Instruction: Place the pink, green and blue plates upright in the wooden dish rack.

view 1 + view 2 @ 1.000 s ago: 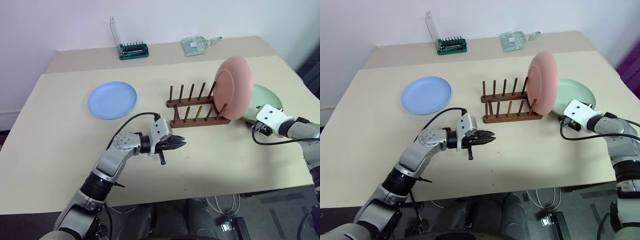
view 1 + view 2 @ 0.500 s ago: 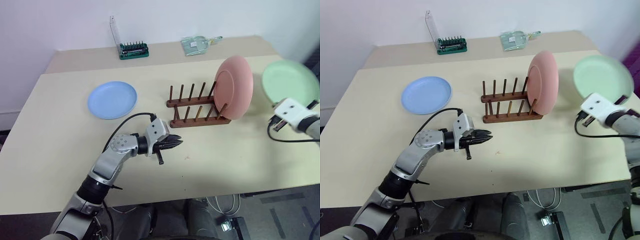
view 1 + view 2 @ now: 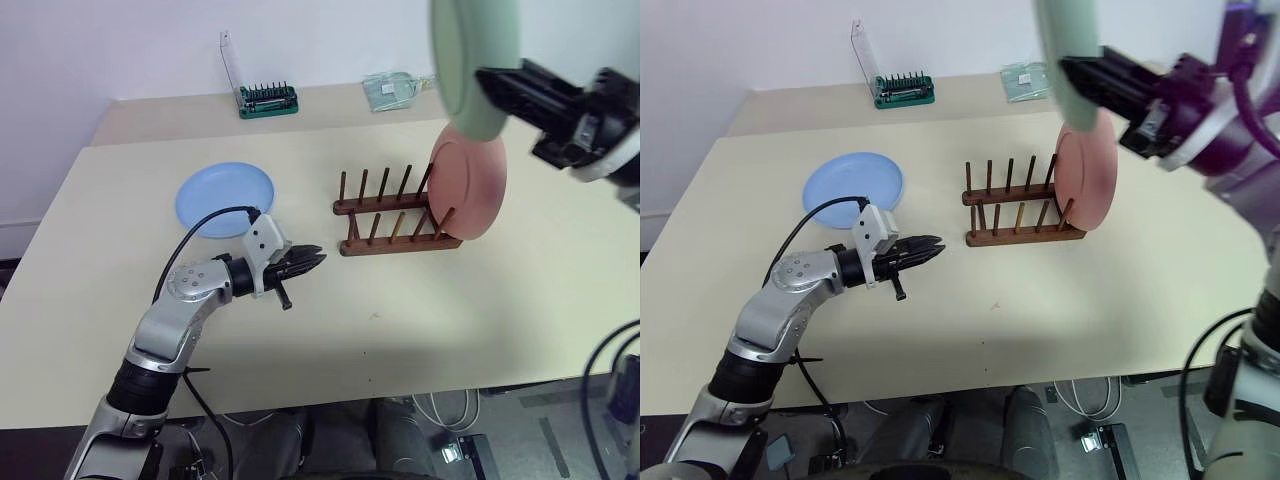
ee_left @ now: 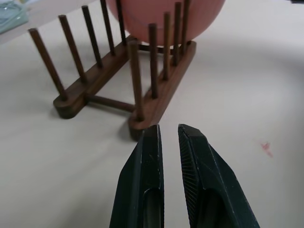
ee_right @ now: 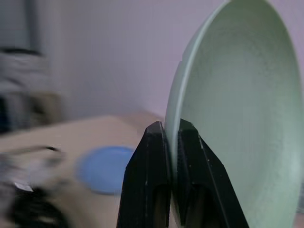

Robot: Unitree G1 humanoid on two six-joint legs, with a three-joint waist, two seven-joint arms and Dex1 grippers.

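Plate 2 of 3 is in hand: the right gripper [image 5: 170, 130] pinches the rim of the green plate [image 3: 470, 60], held on edge, high above the rack [image 3: 392, 222] and just over the pink plate [image 3: 470, 188]. The pink plate already stands upright in the rack's right-end slot; the blue plate [image 3: 225, 199] lies flat on the table [image 3: 480, 320], left of the rack. The left gripper [image 4: 168, 134] hangs low between blue plate and rack, jaws nearly shut on nothing, aimed at the rack's near end.

Next, by my reading, the green plate must come down edge-first into a free slot left of the pink one, kept upright so it passes between the pegs (and does not knock the pink plate).

Against 1 second ago: the green plate then lay flat on the table behind the pink plate with the right gripper at its edge, not yet closed; now it is gripped, lifted and turned on edge. The left gripper has drifted left, toward the blue plate.
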